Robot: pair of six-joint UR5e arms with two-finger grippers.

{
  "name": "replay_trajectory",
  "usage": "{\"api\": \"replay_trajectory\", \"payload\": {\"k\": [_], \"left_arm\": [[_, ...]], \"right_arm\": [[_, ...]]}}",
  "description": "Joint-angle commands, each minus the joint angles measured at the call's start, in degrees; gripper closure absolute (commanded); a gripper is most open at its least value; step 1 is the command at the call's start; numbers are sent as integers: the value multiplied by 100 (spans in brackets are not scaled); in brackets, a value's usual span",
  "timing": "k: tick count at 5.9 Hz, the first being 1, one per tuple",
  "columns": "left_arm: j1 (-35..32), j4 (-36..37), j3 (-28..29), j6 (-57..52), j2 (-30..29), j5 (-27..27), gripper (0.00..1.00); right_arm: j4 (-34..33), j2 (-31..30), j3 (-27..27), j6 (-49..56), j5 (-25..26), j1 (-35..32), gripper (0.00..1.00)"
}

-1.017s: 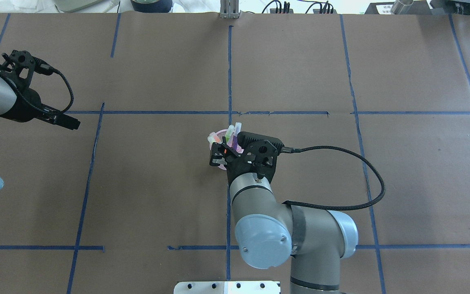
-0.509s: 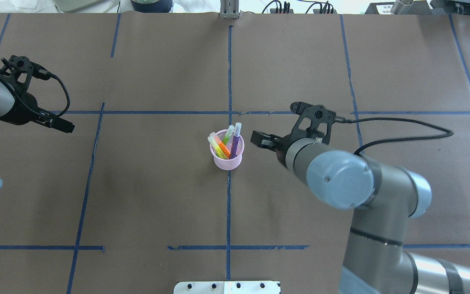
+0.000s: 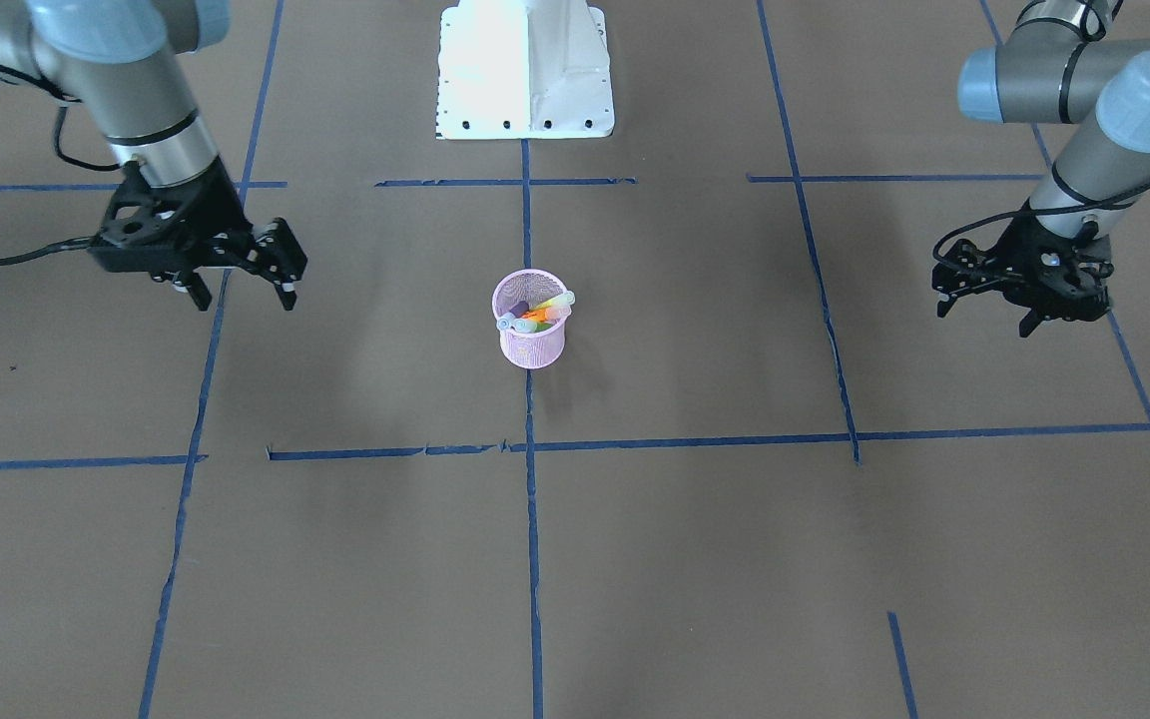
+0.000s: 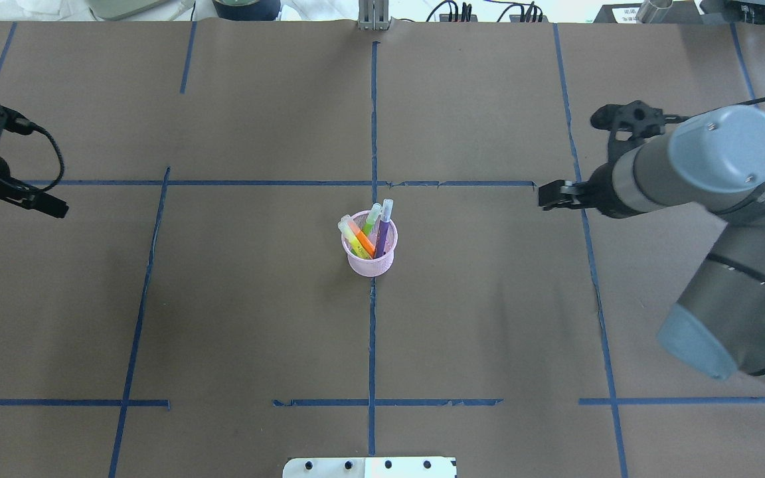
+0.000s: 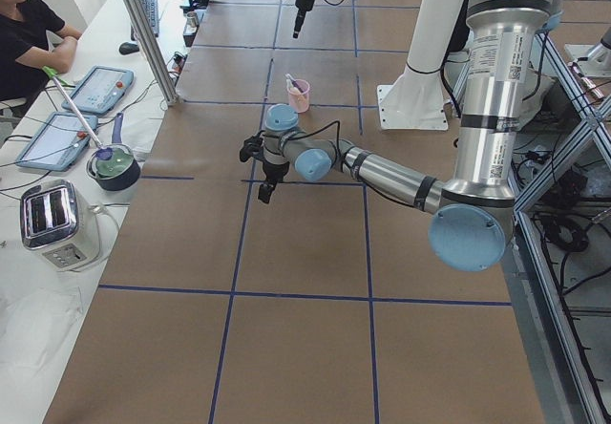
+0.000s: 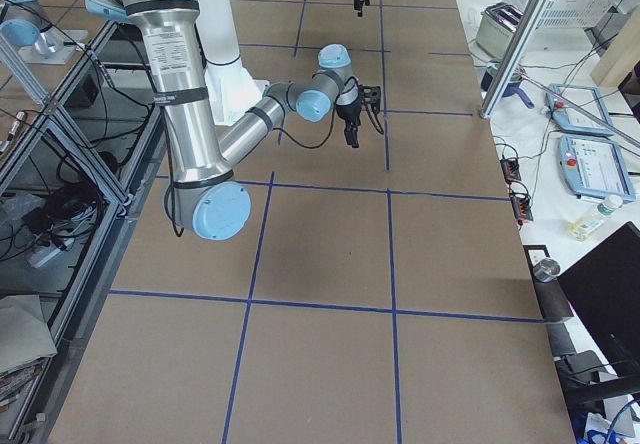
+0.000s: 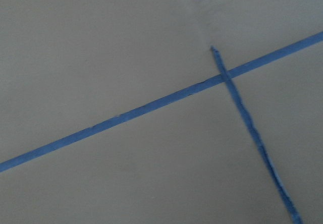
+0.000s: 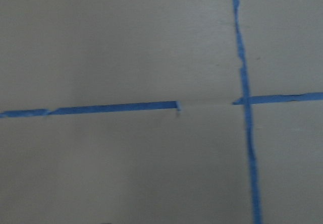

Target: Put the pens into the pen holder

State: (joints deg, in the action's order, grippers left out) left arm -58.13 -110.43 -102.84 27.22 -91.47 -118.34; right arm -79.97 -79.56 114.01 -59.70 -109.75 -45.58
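Presently the pink pen holder [image 4: 370,260] stands upright mid-table [image 4: 243,312] on a blue tape line [image 4: 372,318]. The purple pen [image 4: 383,234], orange pen [image 4: 362,241] and green pen [image 4: 370,222] lean inside it, pale caps above the rim. The right gripper [image 3: 246,297] hangs well apart from it, fingers spread wide and holding nothing; the left gripper [image 3: 984,315], well apart on the opposite side, is likewise parted and empty.
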Motion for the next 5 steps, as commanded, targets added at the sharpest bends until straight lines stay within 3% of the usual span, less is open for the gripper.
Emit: {"api": "replay_trajectory", "payload": {"k": [1,2,3,5], "left_arm": [[-1080,-23,236,-41,444,-945,0],[-1513,12,473,-876,472,-1467,0],[-1926,99,745,-1511,620,-1611,0],[-2550,1297,704,-2494,613,-1701,0]], "right_arm": [[-10,-698,-342,2170,-1506,-1577,0],[-27,-997,-641,3165,-1958,-2290,0],[-106,-1330,-896,4080,-2189,-2776,0],[-1313,-1378,-916,5610,-2244,-3508,0]]}}
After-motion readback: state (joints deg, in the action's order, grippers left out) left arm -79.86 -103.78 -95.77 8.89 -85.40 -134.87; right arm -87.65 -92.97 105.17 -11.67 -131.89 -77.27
